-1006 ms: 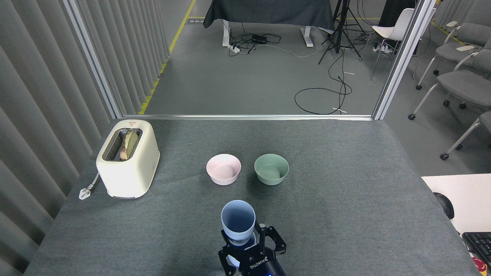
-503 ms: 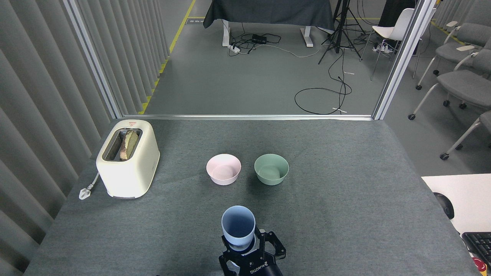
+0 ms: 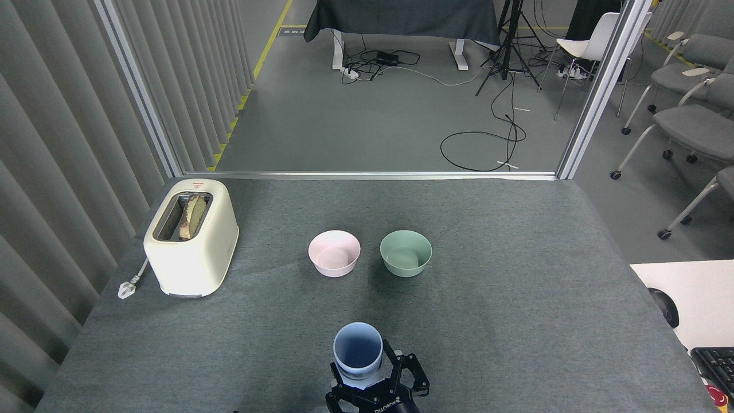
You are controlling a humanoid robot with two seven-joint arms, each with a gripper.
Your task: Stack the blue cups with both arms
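Blue cup point(image 3: 358, 354) stands upright, mouth open skyward, between the fingers point(image 3: 414, 376) of the ROBOTIQ-marked gripper point(image 3: 375, 378), probably the right. The fingers bracket it near the rim. Spread or pinching: cannot tell, contact hidden. A second cup is partly visible, probably nested beneath. The fingers leave the rim free.

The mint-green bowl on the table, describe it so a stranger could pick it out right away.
On the grey felt-covered table, look right of the cream toaster to two round plastic bowls side by side. The mint-green bowl is the right one; its neighbour is the pale pink bowl.
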